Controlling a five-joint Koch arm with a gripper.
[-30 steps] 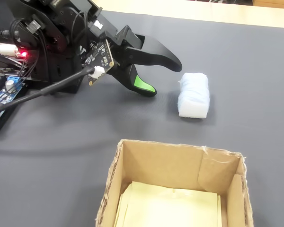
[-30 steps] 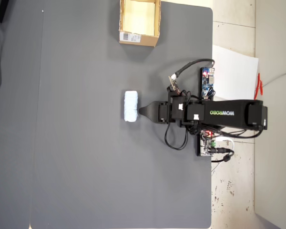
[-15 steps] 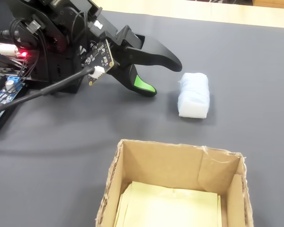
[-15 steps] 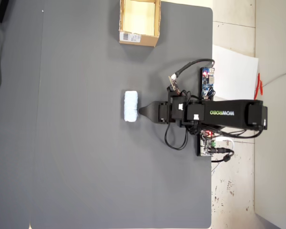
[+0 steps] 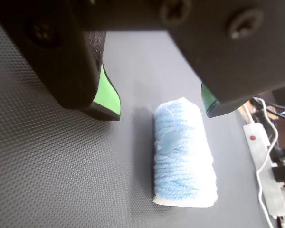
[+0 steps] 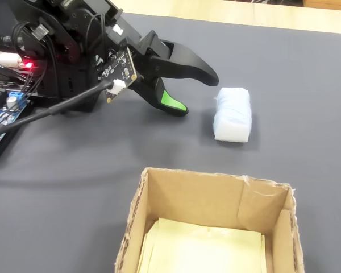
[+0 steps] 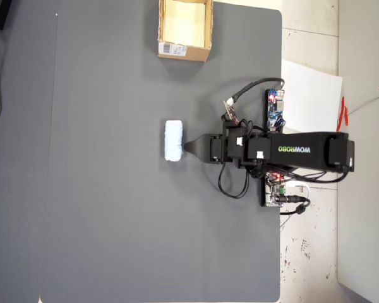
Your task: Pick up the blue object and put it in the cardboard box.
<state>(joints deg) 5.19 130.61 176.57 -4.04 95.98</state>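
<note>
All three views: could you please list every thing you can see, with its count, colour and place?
blue object: one, pale blue, lying on the mat just ahead of the gripper, untouched.
cardboard box: one, brown with a yellowish inside, open, near the mat's edge, apart from the arm.
mat: one, dark grey, covering the table.
circuit boards: three, a blue one and another beside the arm's base, a small one on the gripper.
power strip: one, white, off the mat.
arm: one, black.
gripper: one, black with green pads, open.

Cardboard box (image 6: pixel 216 227) cut off by the fixed view's bottom edge; barcode label (image 7: pixel 172 48) unreadably small.
</note>
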